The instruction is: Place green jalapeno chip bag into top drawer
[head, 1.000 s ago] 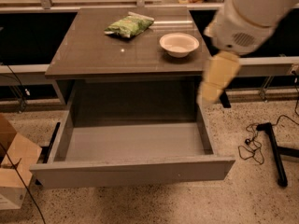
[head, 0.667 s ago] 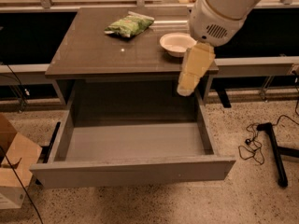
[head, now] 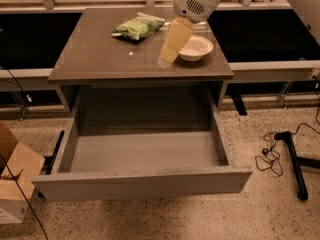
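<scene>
Jaws are fully open but overlap in view, looking like one smooth tan wedge. The gripper hangs tip-down over the glossy grey-brown table, just beside the round white bowl. The crinkled, puffy green jalapeno chip bag lies on the tabletop's far side. Below, the top drawer, a deep grey box with a flat front, stands pulled out, its smooth floor in view.
</scene>
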### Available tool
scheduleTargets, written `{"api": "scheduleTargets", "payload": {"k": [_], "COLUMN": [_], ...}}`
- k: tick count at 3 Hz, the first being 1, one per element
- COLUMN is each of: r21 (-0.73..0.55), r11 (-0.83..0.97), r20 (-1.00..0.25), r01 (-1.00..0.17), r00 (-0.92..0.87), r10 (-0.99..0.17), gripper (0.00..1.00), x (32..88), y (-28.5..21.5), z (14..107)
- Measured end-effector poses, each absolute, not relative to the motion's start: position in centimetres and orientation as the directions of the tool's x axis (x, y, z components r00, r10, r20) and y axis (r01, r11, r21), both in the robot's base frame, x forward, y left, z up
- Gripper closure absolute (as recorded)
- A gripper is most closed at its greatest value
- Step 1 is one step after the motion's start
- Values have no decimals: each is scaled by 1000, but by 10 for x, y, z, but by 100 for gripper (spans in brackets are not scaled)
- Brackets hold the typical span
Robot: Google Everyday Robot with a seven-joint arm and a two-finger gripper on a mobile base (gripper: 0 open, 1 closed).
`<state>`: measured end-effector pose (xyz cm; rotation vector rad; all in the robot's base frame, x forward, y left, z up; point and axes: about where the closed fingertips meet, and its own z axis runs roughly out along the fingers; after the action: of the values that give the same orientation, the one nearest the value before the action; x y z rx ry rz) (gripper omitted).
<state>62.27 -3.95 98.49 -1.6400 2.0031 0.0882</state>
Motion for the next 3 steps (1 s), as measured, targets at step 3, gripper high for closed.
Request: {"api": "scheduleTargets", "payload": {"k": [3], "r21": [-295], "r11": [329], "r20": [-545], "r01": [-897], "r00": [-124], "r10": [-829], "gripper": [0], "x": [662], "y": [-7], "z": [978]}}
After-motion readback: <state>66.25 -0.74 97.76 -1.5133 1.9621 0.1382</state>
